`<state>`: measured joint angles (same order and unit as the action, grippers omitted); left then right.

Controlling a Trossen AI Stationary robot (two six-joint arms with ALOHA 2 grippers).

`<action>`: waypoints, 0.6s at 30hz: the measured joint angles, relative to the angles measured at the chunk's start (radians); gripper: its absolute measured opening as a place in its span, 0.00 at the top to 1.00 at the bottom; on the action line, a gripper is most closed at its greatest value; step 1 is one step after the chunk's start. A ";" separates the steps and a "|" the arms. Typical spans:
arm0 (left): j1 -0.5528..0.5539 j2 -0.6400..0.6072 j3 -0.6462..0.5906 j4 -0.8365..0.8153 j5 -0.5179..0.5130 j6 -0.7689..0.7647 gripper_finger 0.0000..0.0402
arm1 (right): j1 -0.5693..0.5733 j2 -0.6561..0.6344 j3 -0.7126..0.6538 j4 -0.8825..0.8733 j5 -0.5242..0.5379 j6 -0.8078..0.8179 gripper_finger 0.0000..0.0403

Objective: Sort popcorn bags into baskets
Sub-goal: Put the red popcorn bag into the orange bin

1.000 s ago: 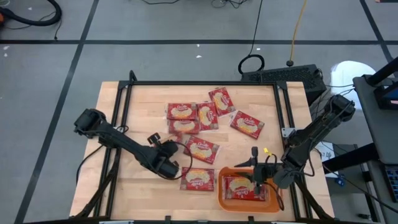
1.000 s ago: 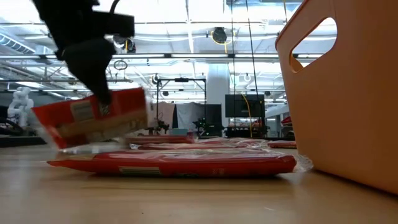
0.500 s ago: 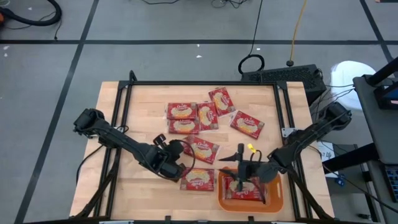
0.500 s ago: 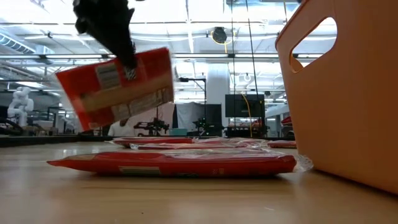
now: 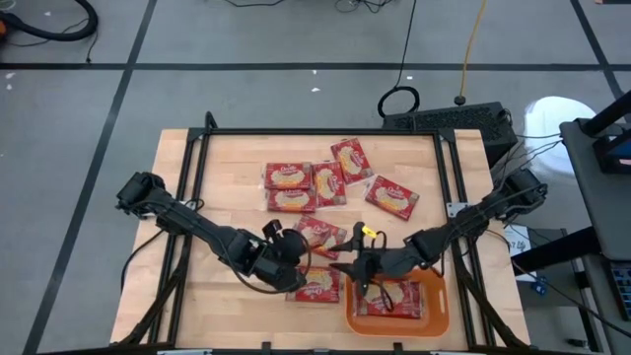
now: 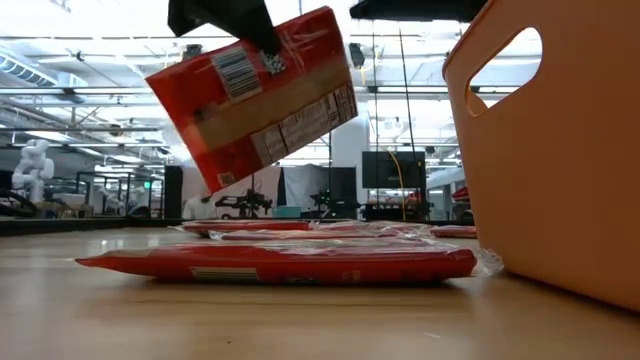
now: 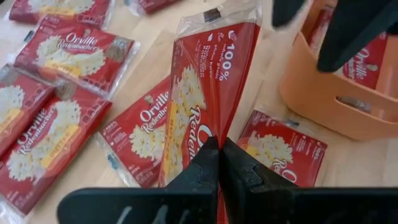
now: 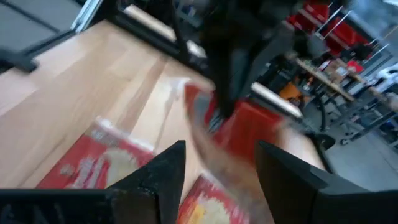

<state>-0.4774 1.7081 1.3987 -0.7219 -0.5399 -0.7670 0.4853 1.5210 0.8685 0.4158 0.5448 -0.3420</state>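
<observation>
Several red popcorn bags with cream labels lie flat on the wooden table, among them one [image 5: 288, 176] at the far side, one [image 5: 391, 197] to its right and one [image 5: 314, 284] by the basket. My left gripper [image 5: 286, 254] is shut on one bag [image 6: 255, 95], which is up in the air left of the orange basket [image 5: 434, 314]. Another bag [image 5: 399, 296] lies inside that basket. My right gripper [image 5: 360, 268] is open over the basket's left rim, close to the held bag, touching nothing. My left gripper pinches the bag's end [image 7: 208, 134] between its two shut fingers [image 7: 239, 171], coming from above. The bag is lifted clear of the table and hangs tilted below the gripper, its upper edge [image 6: 265, 55] at the fingers. It is creased into a ridge along its length.
A bag [image 6: 280, 262] lies flat on the table right under the held one. The basket's tall wall [image 6: 560, 150] stands just to the right. A black frame rail [image 5: 315, 131] runs round the table. A bare stretch of wood [image 5: 217, 177] shows on the left.
My left gripper has risen and moved toward the table's right, carrying the bag from just above the table to well clear of it, tipped more steeply. My right gripper has moved left from over the basket's middle toward the held bag.
</observation>
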 joint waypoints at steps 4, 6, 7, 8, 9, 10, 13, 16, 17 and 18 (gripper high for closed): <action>0.002 0.000 0.000 0.007 0.008 0.033 0.99 | -0.025 -0.009 0.036 -0.001 0.001 -0.050 0.50; 0.002 0.000 0.000 0.022 0.008 0.050 0.99 | -0.039 -0.008 0.050 -0.005 -0.007 -0.064 0.47; 0.002 0.000 0.000 0.033 0.009 0.064 0.99 | -0.051 -0.005 0.052 -0.004 -0.028 -0.066 0.46; 0.001 0.000 0.000 0.046 0.009 0.087 0.99 | -0.068 -0.002 0.053 -0.003 -0.070 -0.067 0.45; 0.001 0.000 0.000 0.065 0.009 0.117 0.99 | -0.087 0.001 0.053 -0.013 -0.122 -0.066 0.45; 0.001 0.000 0.000 0.087 0.009 0.150 0.99 | -0.107 0.005 0.052 -0.027 -0.172 -0.054 0.44; 0.001 0.000 0.000 0.142 0.009 0.232 0.99 | -0.147 0.013 0.051 -0.063 -0.237 -0.015 0.45; 0.002 0.000 0.000 0.168 0.009 0.283 0.99 | -0.162 0.011 0.051 -0.095 -0.259 -0.011 0.49; 0.005 0.000 0.000 0.170 0.009 0.288 0.99 | -0.163 0.011 0.051 -0.104 -0.266 -0.012 0.51; 0.008 0.000 0.000 0.166 0.008 0.291 0.99 | -0.163 0.013 0.051 -0.109 -0.268 -0.015 0.54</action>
<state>-0.4690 1.7081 1.3987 -0.5556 -0.5316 -0.4763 0.3222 1.5337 0.9197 0.3073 0.2764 -0.3573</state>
